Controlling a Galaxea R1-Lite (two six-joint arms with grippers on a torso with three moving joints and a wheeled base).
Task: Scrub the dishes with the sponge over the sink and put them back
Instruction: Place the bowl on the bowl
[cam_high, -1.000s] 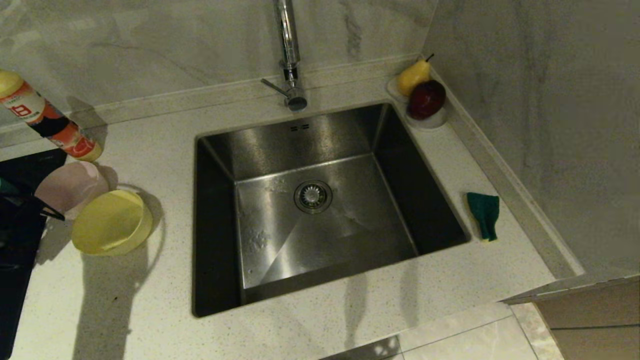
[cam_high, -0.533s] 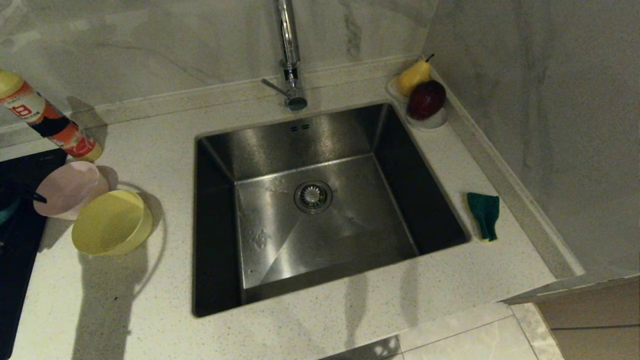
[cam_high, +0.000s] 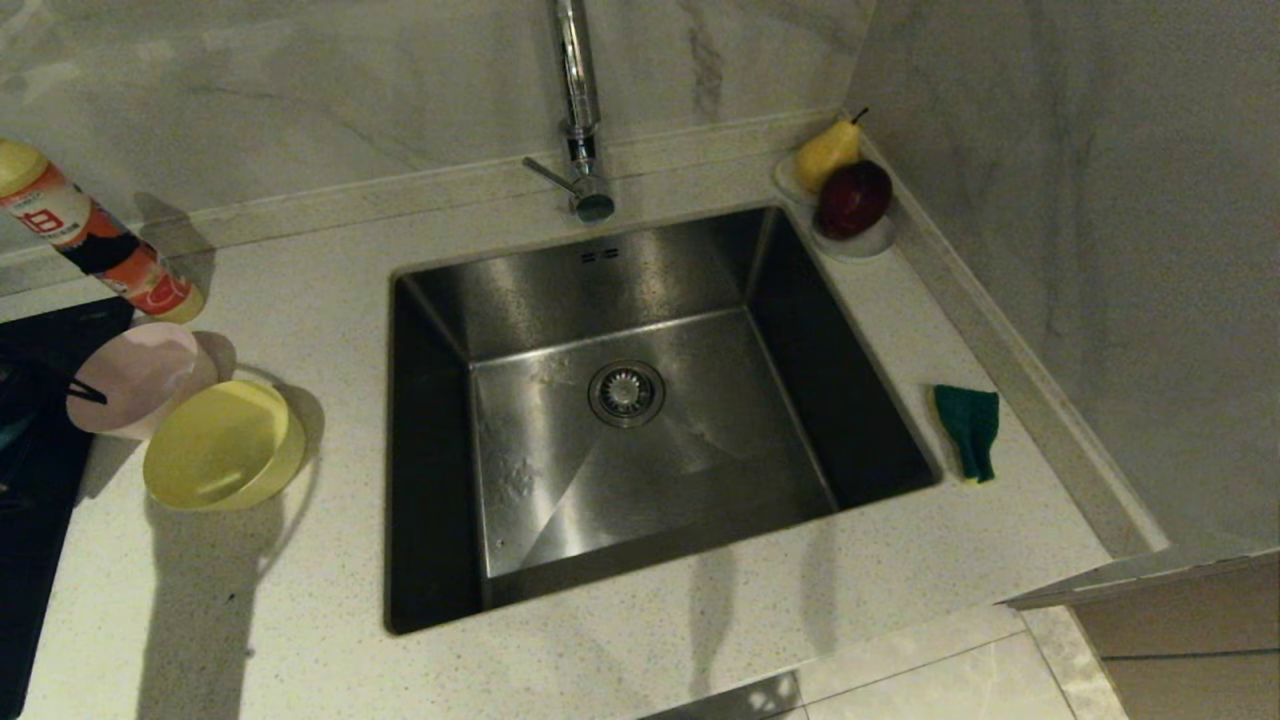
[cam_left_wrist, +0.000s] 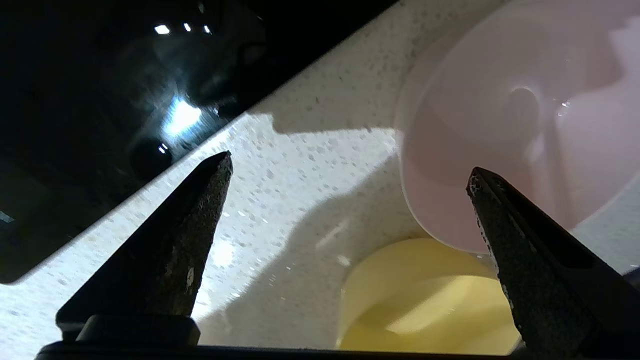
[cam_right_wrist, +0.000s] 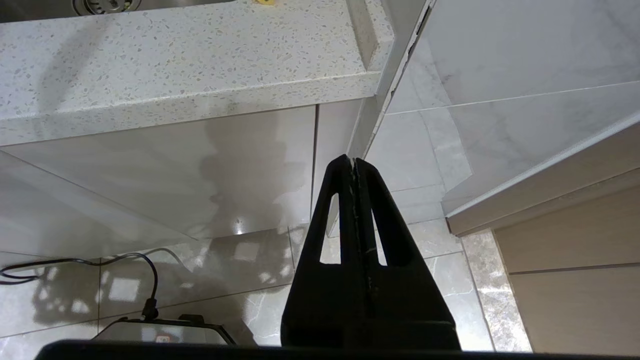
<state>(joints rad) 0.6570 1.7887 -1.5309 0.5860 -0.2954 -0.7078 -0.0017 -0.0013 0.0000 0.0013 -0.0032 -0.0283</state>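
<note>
the pale pink bowl (cam_high: 135, 375) sits tilted on the speckled counter (cam_high: 300, 620) at the far left of the head view, its lower edge overlapping the rim of the yellow bowl (cam_high: 222, 445) just beside it. a third, light blue bowl cannot be made out for certain; only a sliver of pale blue shows at the edge of the left wrist view, behind one finger. the pink bowl's left side is partly cut by the dark shape of the left arm, which is hard to separate from the black cooktop (cam_high: 40, 480) under it.

the left gripper (cam_left_wrist: 350, 170) hovers over the counter with its fingers spread wide and nothing between them. in the left wrist view one fingertip (cam_left_wrist: 215, 175) is above bare counter near the cooktop edge, the other (cam_left_wrist: 482, 187) over the pink bowl's rim, with the yellow bowl nearer the camera between them. no contact with either bowl can be confirmed.

the sponge (cam_high: 968, 428) lies green side up on the counter to the right of the sink (cam_high: 620, 400), well apart from the bowls. the right gripper (cam_right_wrist: 354, 162) hangs below counter level in front of the cabinet, fingers pressed together and holding nothing.

compared with a second ago, the dark arm covers less of the pink bowl, so more of its rim shows; the yellow bowl and the sponge have not shifted.
</note>
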